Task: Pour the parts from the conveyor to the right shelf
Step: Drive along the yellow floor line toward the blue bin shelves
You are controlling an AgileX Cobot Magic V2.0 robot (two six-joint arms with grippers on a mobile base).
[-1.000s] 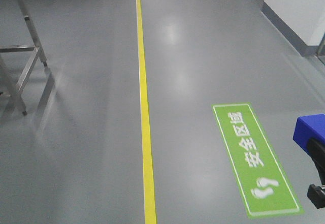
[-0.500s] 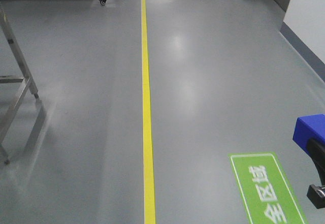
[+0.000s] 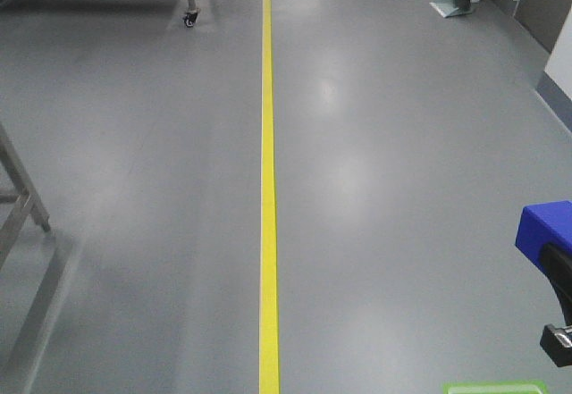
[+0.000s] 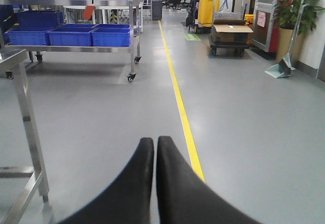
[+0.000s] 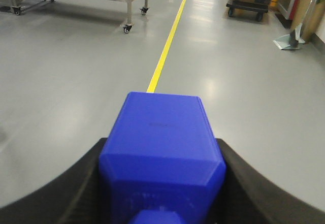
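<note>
The part, a bright blue plastic block [image 5: 161, 132] with a short stud facing the camera, sits between the black fingers of my right gripper [image 5: 162, 150], which is shut on it. In the front view the same block [image 3: 545, 224] shows at the right edge, held above the grey floor. My left gripper [image 4: 155, 141] is shut with nothing between its fingers. The conveyor is out of view. A silver wheeled rack with large blue bins [image 4: 76, 33] stands far ahead on the left; I cannot tell whether it is the right shelf.
A yellow floor line [image 3: 268, 188] runs straight ahead. Steel frame legs [image 3: 22, 211] stand at the near left, a steel table leg [image 4: 30, 132] beside them. A cart with a cardboard box [image 4: 231, 33] and a potted plant [image 4: 292, 10] are far right.
The front view has advanced along the floor: the green floor sign has slid down almost out of frame and the steel frame has shifted left. The blue block stays in my right gripper.
</note>
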